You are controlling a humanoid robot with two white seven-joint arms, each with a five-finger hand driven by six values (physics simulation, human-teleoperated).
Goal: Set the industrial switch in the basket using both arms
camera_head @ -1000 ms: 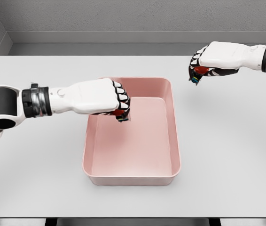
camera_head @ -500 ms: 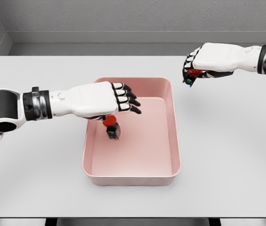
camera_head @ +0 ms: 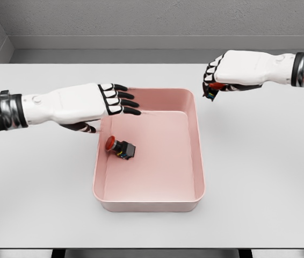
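Note:
A pink basket [camera_head: 195,156] stands in the middle of the white table. One industrial switch [camera_head: 119,147], black with a red button, lies on its side on the basket floor near the left wall. My left hand [camera_head: 109,110] hovers over the basket's back left corner, fingers spread and holding nothing. My right hand [camera_head: 212,86] is in the air just right of the basket's back right corner. It is shut on a second industrial switch [camera_head: 213,87], of which only red and dark bits show between the fingers.
The white table [camera_head: 259,161] spreads wide on both sides of the basket. A grey wall runs along its far edge.
My left hand opened and let its switch fall into the basket, then drew back to the left. My right hand moved left toward the basket with its switch.

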